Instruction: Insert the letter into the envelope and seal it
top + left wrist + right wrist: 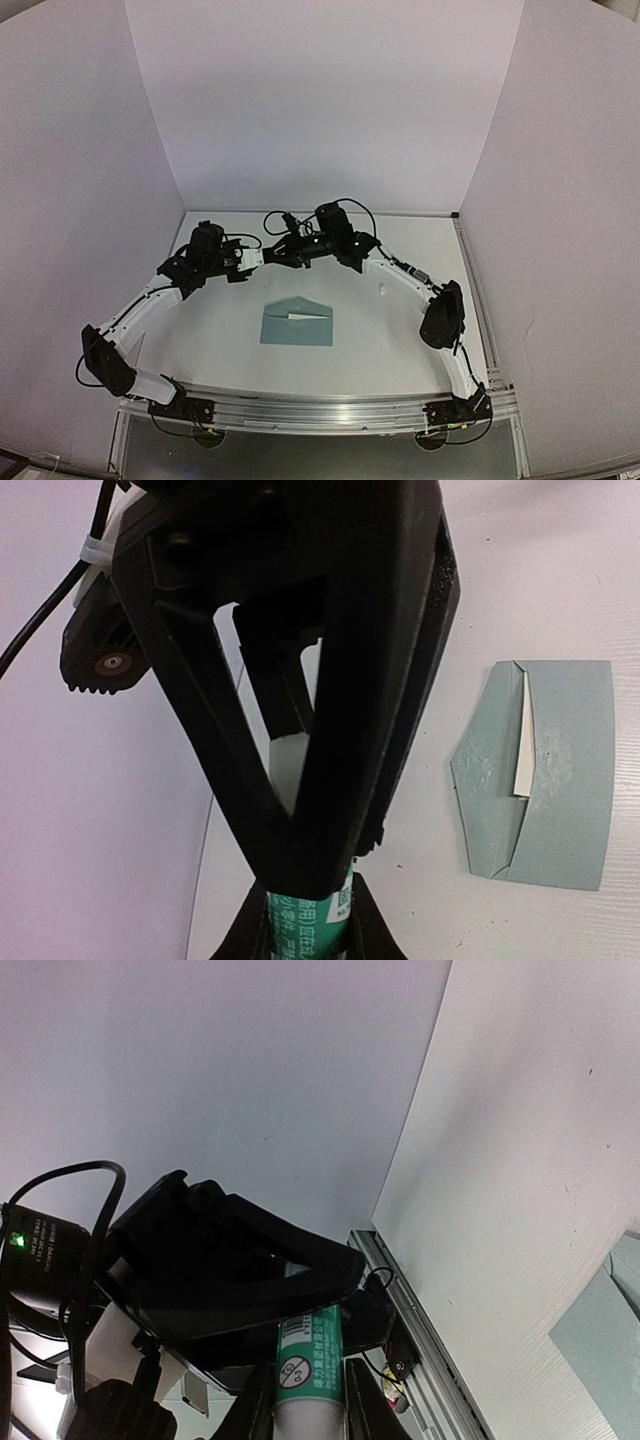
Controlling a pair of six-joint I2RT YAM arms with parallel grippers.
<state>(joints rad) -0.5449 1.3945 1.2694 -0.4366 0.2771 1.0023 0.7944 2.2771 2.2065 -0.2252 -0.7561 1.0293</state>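
Above the far middle of the table [400, 345], the left gripper [308, 930] is clamping the green-labelled end of a tube [310, 1355], probably glue for the flap. The right gripper [308, 1412], reaching in from the right, is pinching the same tube at its white end. Neither pair of fingers is showing any gap around it.

Just nearer than the pair, the envelope [297, 323] is lying flat, apart from both arms, its triangular flap not yet stuck down. A pale sliver at the flap's edge, taken to be the letter [522, 742], is peeking out, so the sheet is apparently sitting inside already.

The step in hand appears to be working the tube's cap between the two arms. Doing it cleanly is a matter of one gripper bracing the body while the other is pulling or twisting straight along the tube's length. That is best done well above the paper, without squeezing so hard that the tube slips or skews.

Farther right, a small white object [381, 290] is resting on the table, too small to identify.

The black fingers are hiding whether the cap is on or off, and the label's print is blurred. Most of the letter is lying out of sight inside the envelope, only a corner of which is showing in the right wrist view.
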